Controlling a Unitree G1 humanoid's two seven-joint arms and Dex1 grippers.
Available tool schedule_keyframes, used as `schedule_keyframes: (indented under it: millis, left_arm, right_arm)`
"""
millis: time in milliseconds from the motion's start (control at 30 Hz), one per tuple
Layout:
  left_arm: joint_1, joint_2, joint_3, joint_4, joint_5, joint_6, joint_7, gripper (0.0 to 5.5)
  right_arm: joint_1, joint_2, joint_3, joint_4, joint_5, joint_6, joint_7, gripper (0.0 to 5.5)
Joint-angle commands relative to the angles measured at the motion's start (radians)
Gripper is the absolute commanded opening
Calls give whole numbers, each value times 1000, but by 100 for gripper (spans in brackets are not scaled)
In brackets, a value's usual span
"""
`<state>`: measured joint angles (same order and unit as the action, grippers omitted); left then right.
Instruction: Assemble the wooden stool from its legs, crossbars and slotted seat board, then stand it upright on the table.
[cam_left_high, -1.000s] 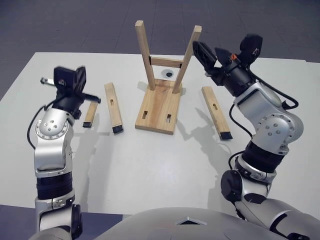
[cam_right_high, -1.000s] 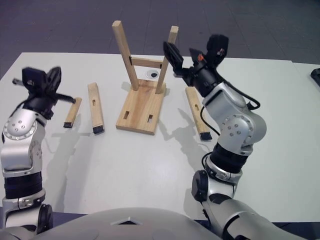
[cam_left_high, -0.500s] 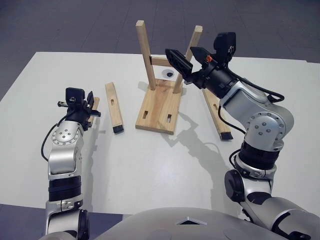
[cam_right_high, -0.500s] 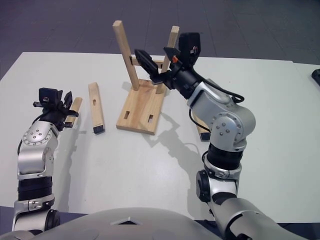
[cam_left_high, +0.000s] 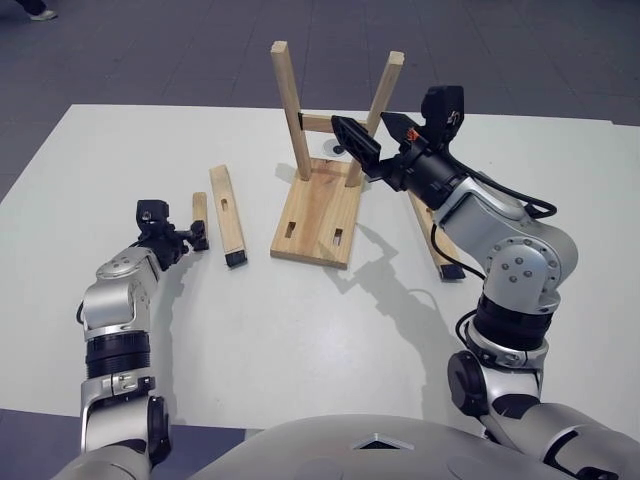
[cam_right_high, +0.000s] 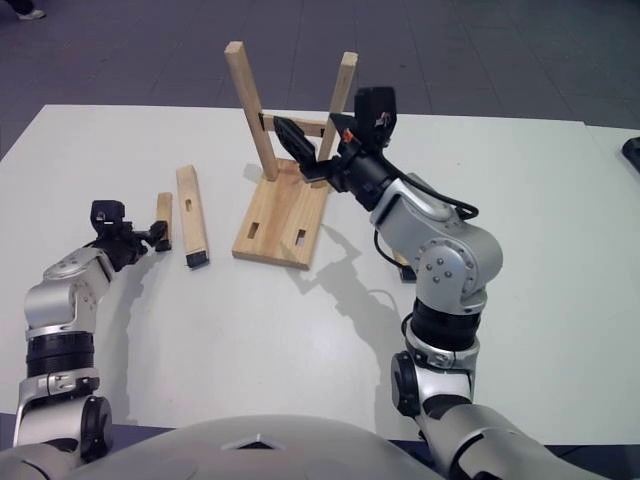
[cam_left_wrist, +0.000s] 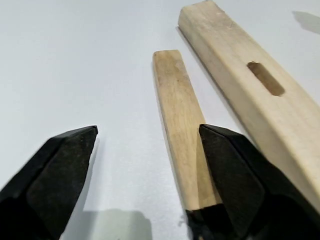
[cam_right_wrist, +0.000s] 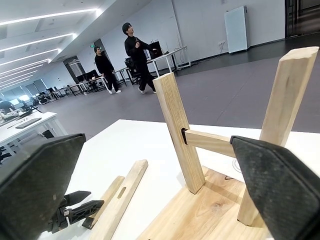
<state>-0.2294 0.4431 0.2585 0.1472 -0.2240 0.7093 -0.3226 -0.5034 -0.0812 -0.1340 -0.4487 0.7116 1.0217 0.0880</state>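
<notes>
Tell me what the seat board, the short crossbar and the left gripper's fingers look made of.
Seat board: pale wood, visible grain, matte, looks unvarnished.
Short crossbar: same light wood, grain streaks, no gloss.
Left gripper fingers: matte black, probably plastic or rubber; can't tell which.

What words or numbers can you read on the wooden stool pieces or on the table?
None: no word, number or sign can be read here.
The seat board, the loose leg, the short crossbar and the white table are all plain, with no print on them.
</notes>
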Motion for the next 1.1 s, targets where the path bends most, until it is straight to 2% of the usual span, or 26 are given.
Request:
schedule_keyframes:
  millis: [33,200,500,767,1100]
  left_arm:
    - [13,48,-11,43,-16,72,-55,468]
    - [-7,39,18,-9,-71,84,-77,538]
    - [-18,4,34,-65,-108,113,-42,538]
    - [26,42,-93,42,-1,163,-7,538]
    - [53,139,-179,127,51,165,-79,381]
  right_arm:
    - [2,1,7,8,10,6,-1,540]
    - [20,7,6,2,7,-5,-8,540]
    - [31,8,16,7,-3,-20,-8,540]
    - [16,16,2,15,8,-21,-15,540]
    - [6,29,-5,24,8,-31,-28,540]
